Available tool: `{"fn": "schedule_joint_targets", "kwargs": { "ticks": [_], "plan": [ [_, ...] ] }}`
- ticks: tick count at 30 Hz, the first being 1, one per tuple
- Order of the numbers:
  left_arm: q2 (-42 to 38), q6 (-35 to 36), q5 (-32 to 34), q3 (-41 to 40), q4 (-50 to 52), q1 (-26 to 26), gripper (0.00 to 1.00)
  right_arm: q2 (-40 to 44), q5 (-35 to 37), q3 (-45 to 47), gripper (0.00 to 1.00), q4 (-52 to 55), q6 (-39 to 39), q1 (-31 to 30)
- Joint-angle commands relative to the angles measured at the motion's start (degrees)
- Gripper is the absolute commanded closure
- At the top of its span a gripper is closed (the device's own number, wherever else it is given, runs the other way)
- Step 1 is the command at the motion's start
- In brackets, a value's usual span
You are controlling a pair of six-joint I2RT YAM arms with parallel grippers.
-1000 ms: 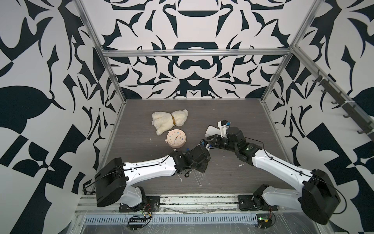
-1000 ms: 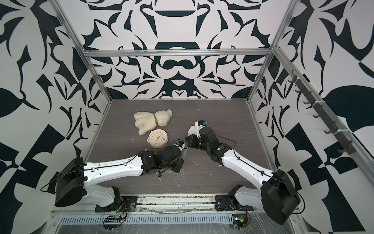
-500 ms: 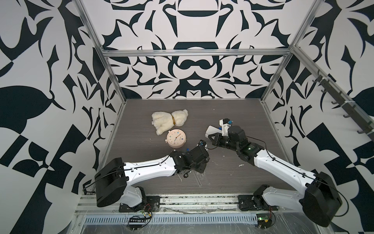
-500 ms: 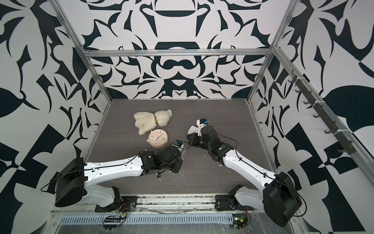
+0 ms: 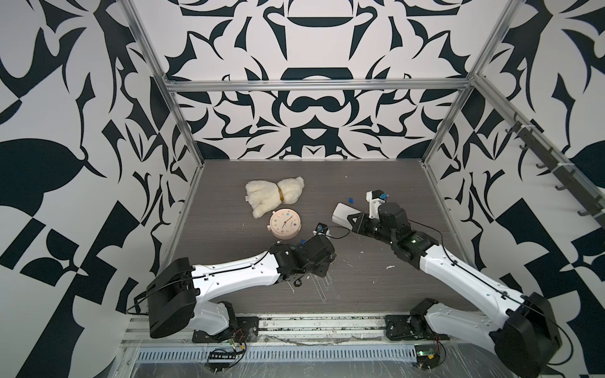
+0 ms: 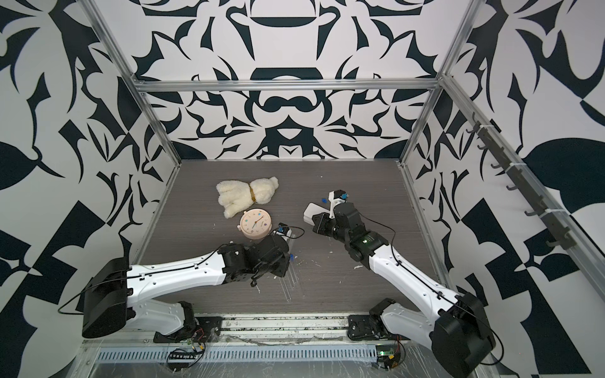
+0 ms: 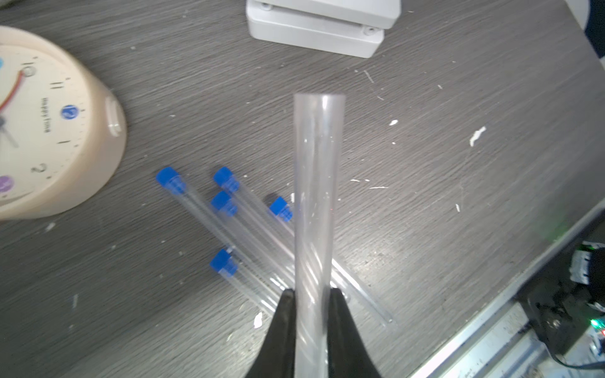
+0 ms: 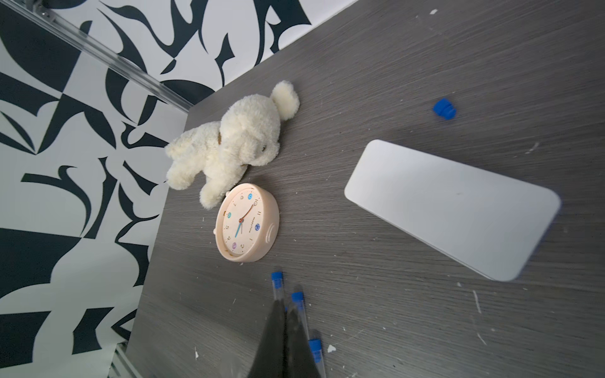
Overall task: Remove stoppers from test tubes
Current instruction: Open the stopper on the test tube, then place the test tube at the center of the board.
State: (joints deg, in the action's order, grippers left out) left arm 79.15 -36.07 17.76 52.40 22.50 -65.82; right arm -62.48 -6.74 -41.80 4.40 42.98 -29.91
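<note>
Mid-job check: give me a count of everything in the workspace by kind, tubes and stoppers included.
test tubes: 6 (5 lying capped, plus 1 uncapped tube in the jaws of the left gripper)
stoppers: 6 (5 fitted, plus 1 loose stopper)
clock: 1
plush toy: 1
white box: 1
Total: 15

The far part of the table [image 5: 327, 173] lay bare and gave open passage. The plush toy [image 5: 273, 194] and the clock [image 5: 284, 224], close together, blocked the left-centre. The white box [image 5: 340, 212] blocked the right-centre. A bare strip ran between box and clock. Capped test tubes [image 7: 235, 186] lay fanned in front of the clock, and one loose stopper [image 5: 351, 199] lay just behind the box.
</note>
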Motion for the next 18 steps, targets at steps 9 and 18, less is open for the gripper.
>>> {"fn": "schedule_joint_targets", "kwargs": {
  "ticks": [9,18],
  "plan": [
    [-7.8,-5.5,5.8,-3.8,14.0,8.0,0.98,6.0,8.3,-1.6,1.00,10.9,-6.7,3.9],
    [-9.6,-9.0,4.4,-6.6,20.2,14.9,0.98,7.5,4.1,1.3,0.95,11.5,-6.3,7.8]
  ]
}}
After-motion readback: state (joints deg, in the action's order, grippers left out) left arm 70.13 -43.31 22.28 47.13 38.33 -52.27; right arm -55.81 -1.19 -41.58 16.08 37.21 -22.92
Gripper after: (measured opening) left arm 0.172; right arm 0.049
